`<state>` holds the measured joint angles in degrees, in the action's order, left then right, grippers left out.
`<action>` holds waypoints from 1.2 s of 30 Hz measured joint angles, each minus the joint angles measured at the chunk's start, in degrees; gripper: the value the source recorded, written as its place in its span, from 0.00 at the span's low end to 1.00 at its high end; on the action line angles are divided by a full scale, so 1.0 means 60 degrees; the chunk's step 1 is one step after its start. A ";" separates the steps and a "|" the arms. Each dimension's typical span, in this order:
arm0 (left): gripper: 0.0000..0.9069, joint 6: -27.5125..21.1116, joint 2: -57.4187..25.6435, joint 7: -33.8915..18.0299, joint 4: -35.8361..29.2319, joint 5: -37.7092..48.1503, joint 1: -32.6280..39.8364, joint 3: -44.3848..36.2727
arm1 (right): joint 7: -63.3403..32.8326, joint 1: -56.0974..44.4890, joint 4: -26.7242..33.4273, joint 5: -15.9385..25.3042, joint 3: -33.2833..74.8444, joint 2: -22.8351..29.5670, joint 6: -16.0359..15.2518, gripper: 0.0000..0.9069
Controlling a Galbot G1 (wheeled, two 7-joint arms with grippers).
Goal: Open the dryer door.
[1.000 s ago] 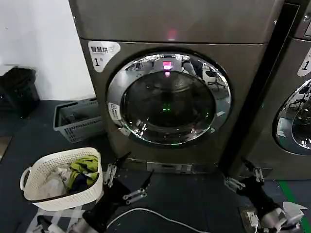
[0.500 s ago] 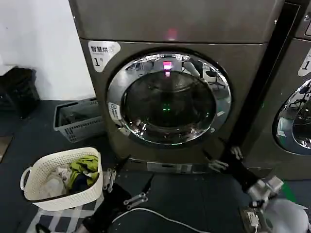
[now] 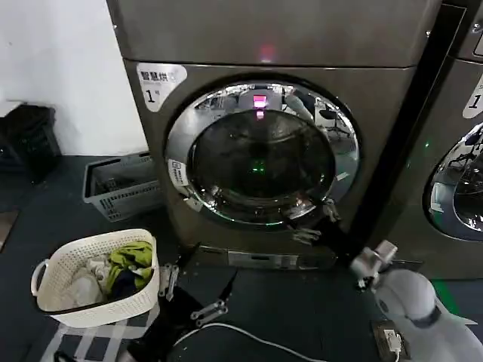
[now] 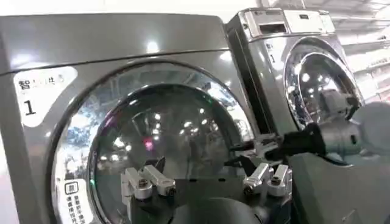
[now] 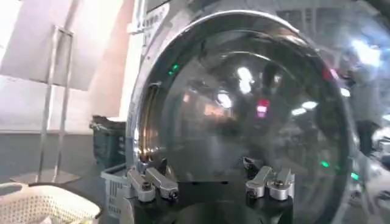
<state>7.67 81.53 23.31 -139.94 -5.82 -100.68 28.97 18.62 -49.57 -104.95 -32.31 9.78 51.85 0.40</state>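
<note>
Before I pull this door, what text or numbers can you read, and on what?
"1", under blurred characters: white label on the dryer front, upper left of the dryer door.
"1": label on the neighbouring machine.
Small sticker on the door ring: unreadable.

The dark floor [image 3: 302, 309] carries the grey dryer [image 3: 264, 45] at its back. A white laundry basket [image 3: 94, 283] with clothes stands toward the left, a grey crate [image 3: 121, 185] behind it near the wall. A white cable [image 3: 234, 335] lies across the front.
</note>
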 joint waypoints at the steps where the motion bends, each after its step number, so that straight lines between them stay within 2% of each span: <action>1: 1.00 0.0003 0.0007 0.0000 -0.0001 -0.0001 0.0001 0.0003 | -0.0001 0.0154 0.0087 0.0000 -0.0143 0.0042 0.0001 1.00; 20: 1.00 0.0165 0.0244 0.0003 0.0033 -0.0119 -0.0092 0.0040 | -0.0090 0.2908 0.1747 0.0027 -0.2508 0.1201 -0.0002 1.00; 36: 1.00 0.0222 0.0325 0.0004 0.0052 -0.0148 -0.0120 0.0128 | -0.0130 0.4376 0.3049 0.0310 -0.3630 0.2523 0.0057 1.00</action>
<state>9.00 83.49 23.34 -139.63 -6.71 -101.40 29.73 17.84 -23.31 -86.65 -30.45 -12.00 66.99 0.75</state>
